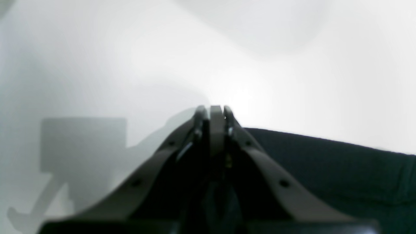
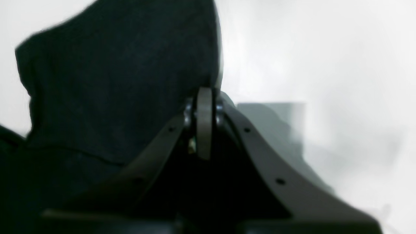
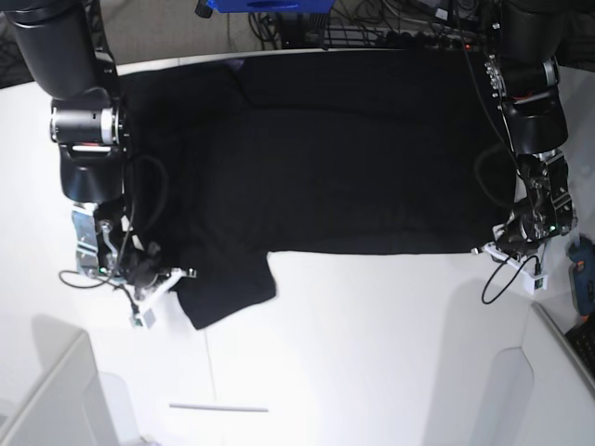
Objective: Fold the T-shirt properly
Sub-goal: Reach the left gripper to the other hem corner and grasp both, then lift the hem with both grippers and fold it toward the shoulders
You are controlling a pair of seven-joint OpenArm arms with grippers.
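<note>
Left end effector [image 1: 216,112]: closed down narrow, the two fingers pressed onto a thin pale strip between them; no black cloth shows between the tips in the left wrist view. In the base view it sits at about 4 o'clock [image 3: 509,243], just at the shirt's lower corner on that side.
Right end effector [image 2: 204,97]: likewise drawn narrow, fingers meeting on a pale strip; black cloth lies right against its tip, rising to 11 o'clock from it. Whether any cloth is pinched cannot be told. In the base view it sits at about 8 o'clock [image 3: 153,279], touching the edge of the sleeve.
T-shirt [image 3: 344,158]: black, plain side up, spread flat across the far half of the worktop, from 10 o'clock to 2 o'clock. Its near edge runs straight across the middle. One short sleeve hangs out toward 7 o'clock, ending in a slanted hem.
T-shirt in wrist views: a dark fold with a stitched seam fills the 4 o'clock part of the left wrist view [image 1: 341,162]; a raised dark hump of cloth fills the 10 o'clock part of the right wrist view [image 2: 113,81].
Worktop [image 3: 372,353]: white, bare across the near half, with shadows of the arms on it.
Thin white strip [image 3: 218,407]: lies on the worktop at 7 o'clock, well apart from the shirt.
</note>
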